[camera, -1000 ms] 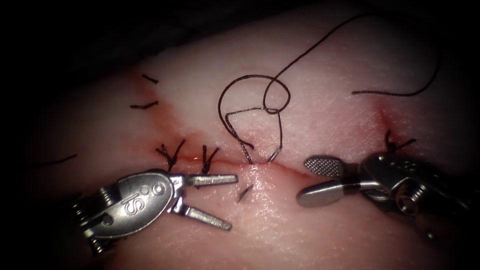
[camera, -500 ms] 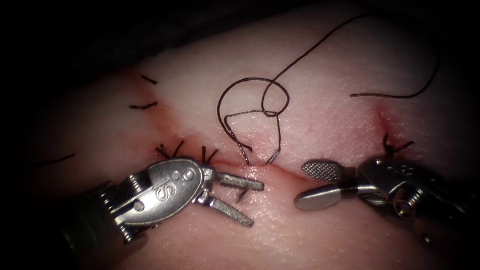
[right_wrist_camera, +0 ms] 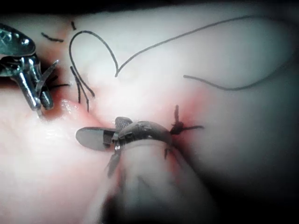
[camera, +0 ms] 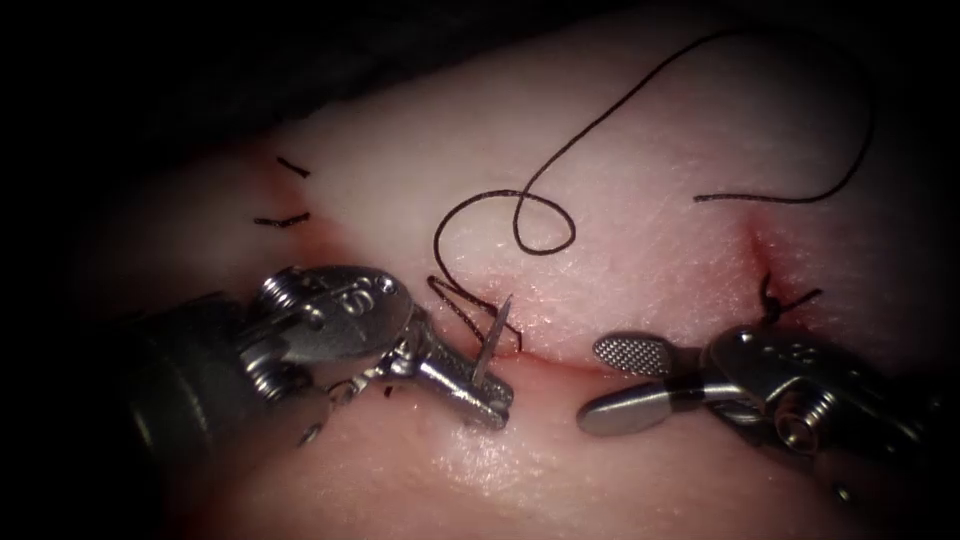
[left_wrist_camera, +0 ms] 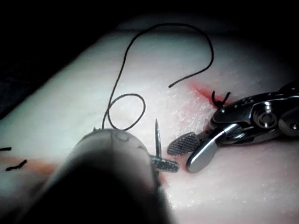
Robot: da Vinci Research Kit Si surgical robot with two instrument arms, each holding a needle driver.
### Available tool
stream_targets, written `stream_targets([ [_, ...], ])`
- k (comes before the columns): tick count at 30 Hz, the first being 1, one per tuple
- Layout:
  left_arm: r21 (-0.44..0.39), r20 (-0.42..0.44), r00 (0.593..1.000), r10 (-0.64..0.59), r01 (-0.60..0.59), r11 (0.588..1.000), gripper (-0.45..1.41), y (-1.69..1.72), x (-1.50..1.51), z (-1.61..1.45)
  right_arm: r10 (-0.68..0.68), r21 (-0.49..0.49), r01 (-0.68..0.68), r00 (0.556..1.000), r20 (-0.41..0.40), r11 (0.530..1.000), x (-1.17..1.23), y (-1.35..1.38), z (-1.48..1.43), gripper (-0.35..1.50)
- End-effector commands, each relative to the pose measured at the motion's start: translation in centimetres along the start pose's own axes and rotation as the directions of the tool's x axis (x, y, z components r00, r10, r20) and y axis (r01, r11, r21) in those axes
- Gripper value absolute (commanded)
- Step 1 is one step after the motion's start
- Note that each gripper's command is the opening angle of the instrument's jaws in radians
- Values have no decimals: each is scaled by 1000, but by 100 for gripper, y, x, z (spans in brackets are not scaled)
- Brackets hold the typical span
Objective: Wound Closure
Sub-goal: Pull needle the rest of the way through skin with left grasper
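Note:
My left tool (camera: 490, 392) has its jaws shut on the curved needle (camera: 493, 340) a little behind the point, just below the cut (camera: 560, 362) near its middle. The needle's point stands up above the tissue; its rear part is hidden behind the jaws. Dark thread (camera: 545, 220) curls in a loop above the cut and enters the tissue beside the needle. To the right, my right tool (camera: 592, 384) is open and holds nothing. The left wrist view has the needle (left_wrist_camera: 157, 137) upright in the left jaws (left_wrist_camera: 166, 164). My right tool (right_wrist_camera: 100, 135) shows open in its wrist view.
A tied stitch (camera: 785, 300) sits at the cut's right end, just above the right tool's wrist. Cut ends of thread (camera: 283, 218) lie at the far left. A long thread arc (camera: 800, 195) runs over the upper right of the tissue. Red fluid lines the cut.
My left tool moved right, shut on the needle point that poked out below the cut, and drew it up. The thread loops above the cut shrank. The right tool barely moved.

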Motion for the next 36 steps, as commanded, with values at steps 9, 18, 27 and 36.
stream_targets([
  [9,-67,-63,961,-268,264,962,-45,42,29,-4,0,0,0,1000,-6,1000,12,-3,16,111],
  [18,-107,-110,991,-72,60,992,-45,76,38,-27,5,2,-5,1000,-8,1000,11,-3,16,110],
  [27,95,-215,876,432,-422,902,-45,117,27,-57,-228,-94,217,967,-116,972,47,-29,-9,105],
  [36,283,-160,620,768,-716,638,-45,161,25,-69,-456,-174,433,881,-129,885,88,-93,-23,105],
])
